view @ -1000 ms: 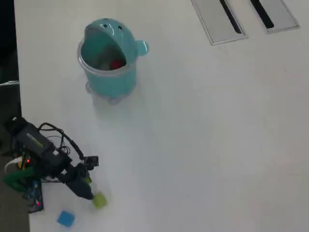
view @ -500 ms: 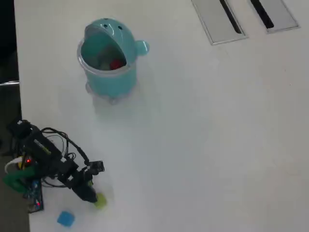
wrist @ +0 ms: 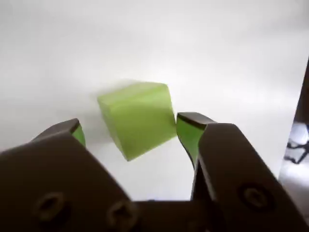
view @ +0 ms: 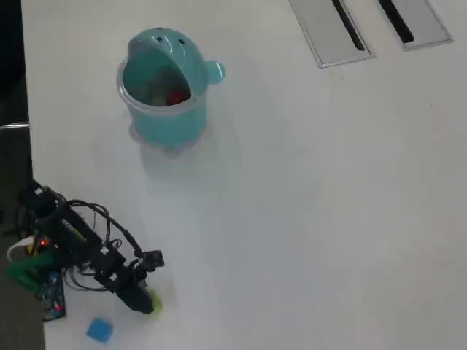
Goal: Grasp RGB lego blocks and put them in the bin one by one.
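Reaching for the yellowish-green block (wrist: pixel 137 118), your gripper (wrist: pixel 130 133) is set over it with its fingers (wrist: pixel 190 130) spread, one on each side. In the wrist view the block sits on the white counter (wrist: pixel 203 53) between the two green-padded tips, turned at an angle to them, with a gap showing only on the left, so it is not yet pinched.

From overhead, the arm (view: pixel 80 248) stretches from the lower left corner, and the gripper (view: pixel 146 302) covers most of the block (view: pixel 154 302); only a sliver of green shows at its tip. The blue block (view: pixel 99 329) lies on the counter just below and to the left of the arm, untouched. The teal bin (view: pixel 162 91) stands well apart toward the upper left, lid tipped back, with a red block (view: pixel 175 96) visible inside.

By my reading, you are on the second block: red is in, green is being grasped, blue remains. The next move calls for closing the fingers squarely on the green block, which may twist because it sits skewed, then lifting and carrying it to the bin's opening.

Hard to judge: whether the fingertips reach the counter, since the wrist view is blurred and close. The arm's base is cut off at the left edge overhead, and most of the bin's interior is in shadow.
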